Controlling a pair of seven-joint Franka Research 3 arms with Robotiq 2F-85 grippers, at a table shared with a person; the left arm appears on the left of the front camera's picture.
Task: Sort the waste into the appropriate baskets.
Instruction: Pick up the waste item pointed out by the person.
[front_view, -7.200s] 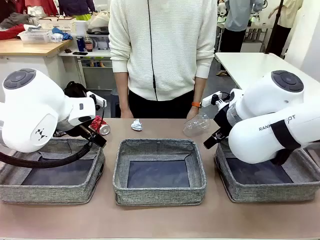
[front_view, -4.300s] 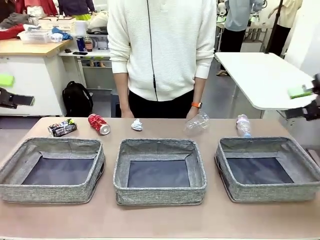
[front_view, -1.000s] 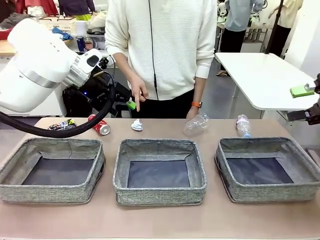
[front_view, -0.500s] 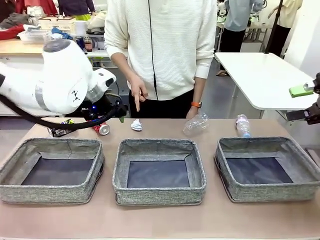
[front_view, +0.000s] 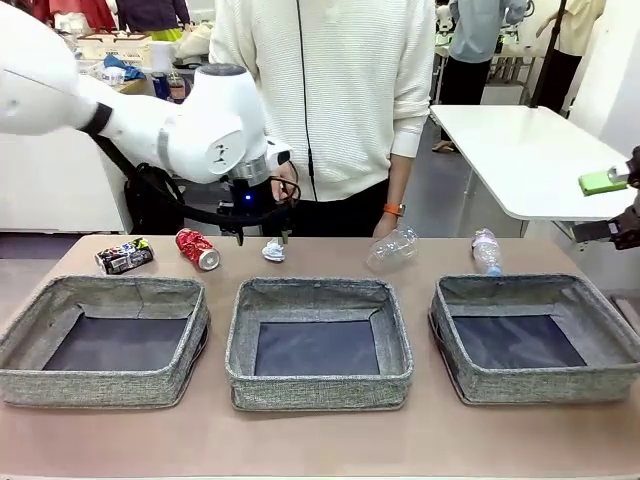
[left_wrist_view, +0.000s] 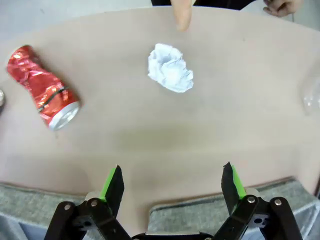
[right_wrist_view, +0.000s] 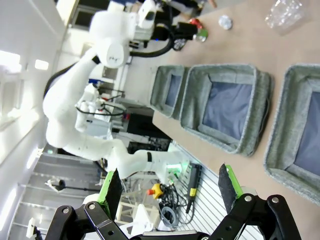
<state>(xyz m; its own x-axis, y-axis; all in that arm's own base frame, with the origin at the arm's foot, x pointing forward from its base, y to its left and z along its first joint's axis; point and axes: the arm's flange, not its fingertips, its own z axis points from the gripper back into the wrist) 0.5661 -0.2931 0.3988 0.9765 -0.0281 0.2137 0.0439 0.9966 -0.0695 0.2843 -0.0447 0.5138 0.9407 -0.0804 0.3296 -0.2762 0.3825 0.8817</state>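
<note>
My left gripper (front_view: 262, 234) hangs open just above the crumpled white paper ball (front_view: 273, 250) at the table's far edge. In the left wrist view the paper ball (left_wrist_view: 170, 74) lies ahead of the open left gripper (left_wrist_view: 172, 184), with nothing between the fingers. A person's fingertip (left_wrist_view: 181, 14) points at the ball. The red can (front_view: 198, 249) and the dark can (front_view: 124, 256) lie to the left. The crushed clear bottle (front_view: 392, 248) and the small bottle (front_view: 486, 250) lie to the right. My right gripper (front_view: 603, 205) stands open at the far right, off the table.
Three grey fabric baskets stand in a row near me: left (front_view: 100, 388), middle (front_view: 318, 390) and right (front_view: 540, 385), each showing a bare dark bottom. A person in a white top (front_view: 325, 90) stands across the table. A white side table (front_view: 520, 150) is behind on the right.
My left arm has swung rightward from above the cans to above the paper ball and turned its gripper downward. The right gripper has risen and moved away to the far right.
</note>
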